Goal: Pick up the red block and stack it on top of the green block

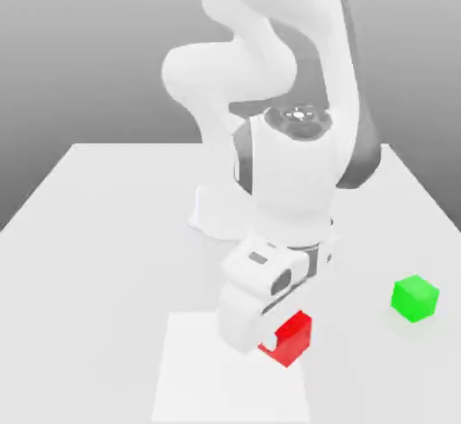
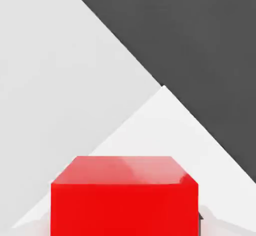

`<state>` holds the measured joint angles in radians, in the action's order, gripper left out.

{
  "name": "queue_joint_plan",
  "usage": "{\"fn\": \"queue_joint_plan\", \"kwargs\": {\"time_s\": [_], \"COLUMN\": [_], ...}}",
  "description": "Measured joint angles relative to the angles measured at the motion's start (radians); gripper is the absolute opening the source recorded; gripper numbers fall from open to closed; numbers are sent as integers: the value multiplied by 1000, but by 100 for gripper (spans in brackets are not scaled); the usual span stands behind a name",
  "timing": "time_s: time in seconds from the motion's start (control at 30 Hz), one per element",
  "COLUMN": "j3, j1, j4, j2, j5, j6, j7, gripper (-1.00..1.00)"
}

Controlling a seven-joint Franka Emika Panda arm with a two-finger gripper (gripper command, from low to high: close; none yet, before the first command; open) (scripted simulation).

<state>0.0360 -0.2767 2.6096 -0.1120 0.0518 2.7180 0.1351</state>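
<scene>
1. Red block (image 1: 290, 338) is held in the gripper above the bench (image 1: 99, 233), near the front edge in the exterior view, over a paler square patch (image 1: 194, 368) of the surface.
2. Hand view has the same red block (image 2: 124, 195) close up and roughly centred under the camera. This suggests the hand has already picked it up.
3. Gripper (image 1: 255, 339) is low at the block, with the hand body covering the block's side toward the exterior view's left. Jaws: cannot tell how far open, but they have hold of the block; no fingers can be made out.
4. Green block (image 1: 415, 298) rests on the bench well apart from the red one, toward the exterior view's right and slightly further back. It is untouched, so stacking is not yet done.
5. Bench between the two blocks looks bare, so nothing seems to block a lift-and-carry across. The arm's own base (image 1: 216, 211) is behind, off that line.
</scene>
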Motion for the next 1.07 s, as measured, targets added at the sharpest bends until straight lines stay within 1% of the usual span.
{"fn": "queue_joint_plan", "kwargs": {"time_s": [0.33,0.47,0.67,0.77,0.87,0.97,1.0,1.07], "j3": [-118,-165,-201,-185,-169,-164,-163,-163], "j1": [-198,-266,-394,-427,-413,-417,-417,-417], "j4": [34,48,68,66,62,61,61,61], "j2": [76,106,143,95,26,-45,-59,-59], "j5": [28,15,-29,-76,-114,-131,-133,-133], "j6": [-38,-52,-70,-28,36,107,121,121], "j7": [184,275,428,478,508,521,522,522], "gripper": [-100,-100,-100,-100,-100,-100,100,100]}}
